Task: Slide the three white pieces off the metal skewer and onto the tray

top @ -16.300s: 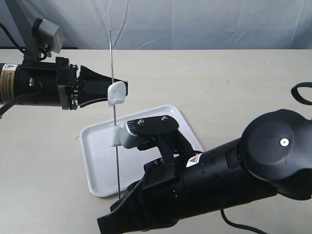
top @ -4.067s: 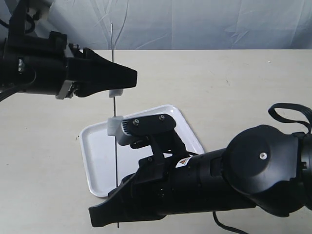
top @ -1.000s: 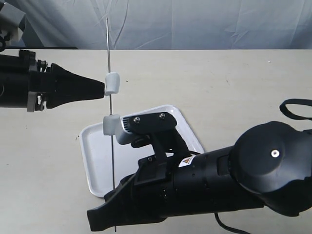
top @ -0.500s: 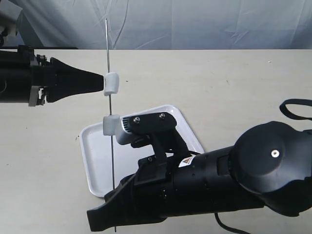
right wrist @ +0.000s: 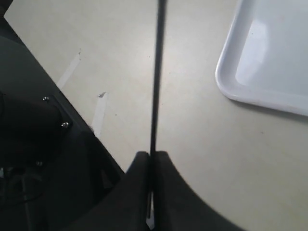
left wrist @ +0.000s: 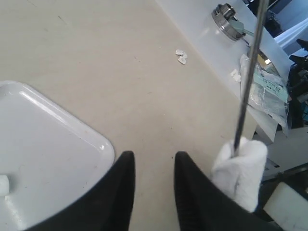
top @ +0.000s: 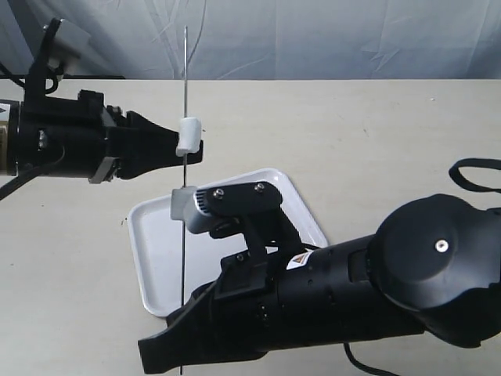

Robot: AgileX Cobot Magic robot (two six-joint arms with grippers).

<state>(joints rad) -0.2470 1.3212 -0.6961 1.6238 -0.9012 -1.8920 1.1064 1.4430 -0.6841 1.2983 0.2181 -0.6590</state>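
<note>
The right claw (right wrist: 151, 158) is clamped on the metal skewer (top: 185, 86), holding it upright. The upper white piece (top: 188, 135) and the lower white piece (top: 181, 206) sit threaded above the tray (top: 153, 251). The left claw (left wrist: 154, 156) is parted and empty, with the upper piece just outside one finger. A third white piece (left wrist: 2, 185) lies on the tray. The right arm (top: 376, 290) hides much of the tray. White crumbs (left wrist: 181, 56) dot the tabletop (left wrist: 96, 57).

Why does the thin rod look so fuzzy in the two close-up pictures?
Right wrist view: the metal skewer sits very near the lens, so it blurs into a dark streak. Left wrist view: skewer and white piece are soft, the tray rim glints. Exterior view: skewer thin but sharp, light even.
</note>
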